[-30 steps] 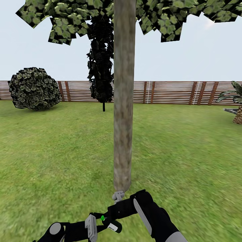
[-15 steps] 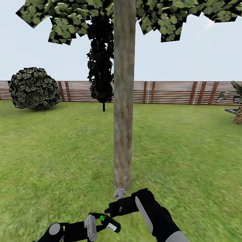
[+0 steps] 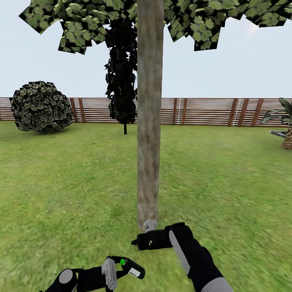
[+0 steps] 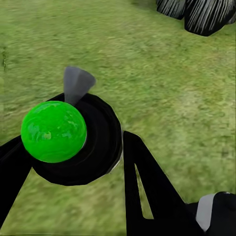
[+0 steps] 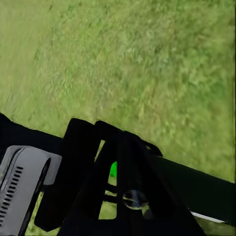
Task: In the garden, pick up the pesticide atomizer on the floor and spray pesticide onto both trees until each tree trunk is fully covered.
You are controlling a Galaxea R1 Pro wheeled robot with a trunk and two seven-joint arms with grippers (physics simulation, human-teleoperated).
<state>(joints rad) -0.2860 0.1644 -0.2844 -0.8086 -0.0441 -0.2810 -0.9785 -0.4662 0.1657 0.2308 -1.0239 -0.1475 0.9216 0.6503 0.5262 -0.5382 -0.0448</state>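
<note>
One tree rises right in front of me, its mottled grey-brown trunk (image 3: 149,121) running from the grass into a canopy of flat green leaves (image 3: 194,24). The pesticide atomizer (image 3: 130,267) is a black bottle with a green ball (image 4: 54,130) and a grey nozzle (image 4: 76,84). My left gripper (image 3: 117,271) (image 4: 71,147) is shut on it low over the lawn, short of the trunk's base. My right gripper (image 3: 138,242) (image 5: 105,130) hangs between the atomizer and the trunk's foot, its black fingers (image 5: 83,162) close together with nothing between them.
A narrow dark cypress-like tree (image 3: 121,77) stands behind the trunk. A round bush (image 3: 40,106) sits at the far left and a palm-like plant (image 3: 286,121) at the far right. A brown slatted fence (image 3: 202,111) closes the back of the lawn (image 3: 227,174).
My right arm has lifted off the atomizer and moved forward toward the trunk's base. The left gripper and the atomizer have stayed in place.
</note>
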